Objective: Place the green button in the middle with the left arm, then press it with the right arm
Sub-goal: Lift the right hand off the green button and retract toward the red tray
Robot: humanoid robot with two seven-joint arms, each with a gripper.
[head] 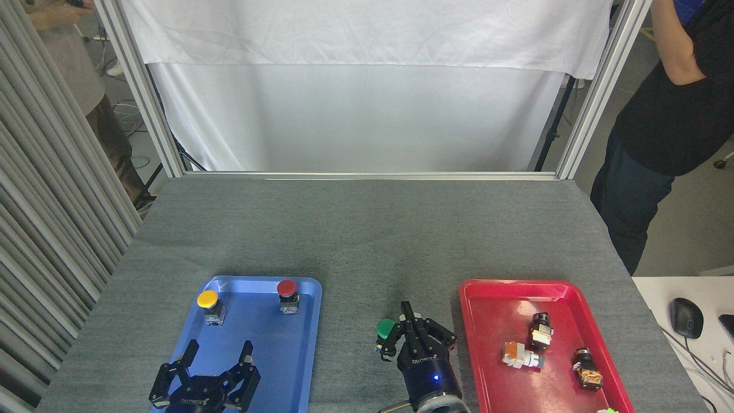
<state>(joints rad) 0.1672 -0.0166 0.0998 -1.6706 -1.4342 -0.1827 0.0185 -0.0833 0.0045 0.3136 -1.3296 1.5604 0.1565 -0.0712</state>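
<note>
Head view: left pincer [218,349] spread wide, empty; right pincer [408,312] open beside green button [385,329].

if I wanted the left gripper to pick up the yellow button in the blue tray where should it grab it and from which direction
Grip the yellow button by its small boxy base under the cap, probably coming down from above and from the near side, where the left gripper hangs open. It stands upright, and the round cap is wider than the base and offers no flat sides. The blue tray around it looks bare.
</note>
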